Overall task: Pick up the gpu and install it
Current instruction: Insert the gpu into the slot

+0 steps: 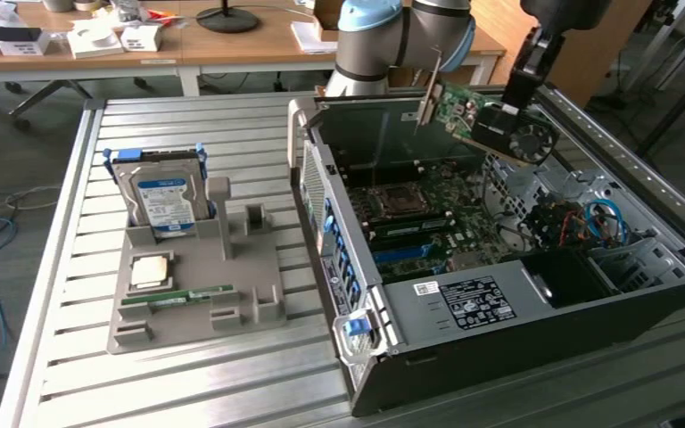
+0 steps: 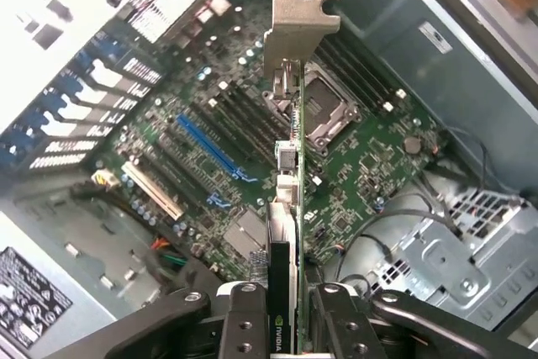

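Spanning most of the exterior view: slatted metal table (image 1: 200, 383), wooden desks behind it.

Computer case (image 1: 462, 374) lies on its side on the table, toward the exterior view's right, side panel off, interior open upward.

Robot arm (image 1: 378, 45) comes in from behind the case, over its rear end.

Motherboard (image 1: 438, 214) sits flat on the case floor. In the wrist view the motherboard (image 2: 361, 166) shows a long blue slot (image 2: 210, 145) and a bare processor socket (image 2: 328, 111).

Grey fixture tray (image 1: 235, 276) rests on the table at the exterior view's left, apart from the case.

The gpu (image 1: 467, 111) is in the air above the open case, over the rear part of the motherboard, tilted and not seated in any slot. From the wrist, the gpu (image 2: 290, 208) reads edge-on, running away from the camera.

Gripper (image 1: 503, 120) is clamped on the gpu near its fan end. Wrist view confirms this: gripper (image 2: 290, 325) has its black fingers (image 2: 244, 325) pressed against both faces of the card.

Hard drive (image 1: 164, 201), silver with a blue label, stands upright at the back of the tray.

Pale metal bracket (image 1: 430, 89) is at the card's far end from the grip; the bracket (image 2: 298, 23) hangs over the socket area.

Processor chip (image 1: 152, 270) lies flat in the tray, with a green memory stick (image 1: 182, 296) just in front of it.
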{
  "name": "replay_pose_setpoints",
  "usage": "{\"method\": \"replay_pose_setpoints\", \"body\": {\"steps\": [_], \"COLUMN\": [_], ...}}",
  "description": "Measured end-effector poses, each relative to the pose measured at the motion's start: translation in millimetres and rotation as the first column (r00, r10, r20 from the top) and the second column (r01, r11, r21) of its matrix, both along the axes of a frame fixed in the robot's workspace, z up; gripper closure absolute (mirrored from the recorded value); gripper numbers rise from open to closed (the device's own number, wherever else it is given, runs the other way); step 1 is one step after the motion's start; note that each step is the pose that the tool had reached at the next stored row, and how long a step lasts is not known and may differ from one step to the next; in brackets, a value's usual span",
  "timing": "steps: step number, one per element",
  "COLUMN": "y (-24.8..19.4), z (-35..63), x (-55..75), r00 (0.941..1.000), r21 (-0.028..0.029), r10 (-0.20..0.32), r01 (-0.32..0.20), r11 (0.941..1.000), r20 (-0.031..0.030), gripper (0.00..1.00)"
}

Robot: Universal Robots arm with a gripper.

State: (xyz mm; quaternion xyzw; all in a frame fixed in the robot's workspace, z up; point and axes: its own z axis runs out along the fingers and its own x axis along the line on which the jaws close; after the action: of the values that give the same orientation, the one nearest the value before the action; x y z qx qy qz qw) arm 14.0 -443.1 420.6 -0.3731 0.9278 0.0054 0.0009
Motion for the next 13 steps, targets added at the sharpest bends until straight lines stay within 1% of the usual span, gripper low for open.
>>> {"method": "replay_pose_setpoints", "body": {"steps": [4,7,10,13], "y": [0.0,0.0,0.0,0.0], "z": [0.0,-0.1,-0.1,-0.2], "x": [0.0,0.0,0.0,0.0], "r00": [0.9978,0.9934,0.9861,0.9764], "r21": [-0.0037,-0.0060,-0.0079,-0.0092], "r10": [0.066,0.115,0.166,0.216], "r01": [-0.066,-0.115,-0.166,-0.216], "r11": [0.9978,0.9933,0.9860,0.9764], "r20": [-0.0001,-0.0003,-0.0006,-0.0008], "gripper": [0.74,0.74,0.74,0.74]}}
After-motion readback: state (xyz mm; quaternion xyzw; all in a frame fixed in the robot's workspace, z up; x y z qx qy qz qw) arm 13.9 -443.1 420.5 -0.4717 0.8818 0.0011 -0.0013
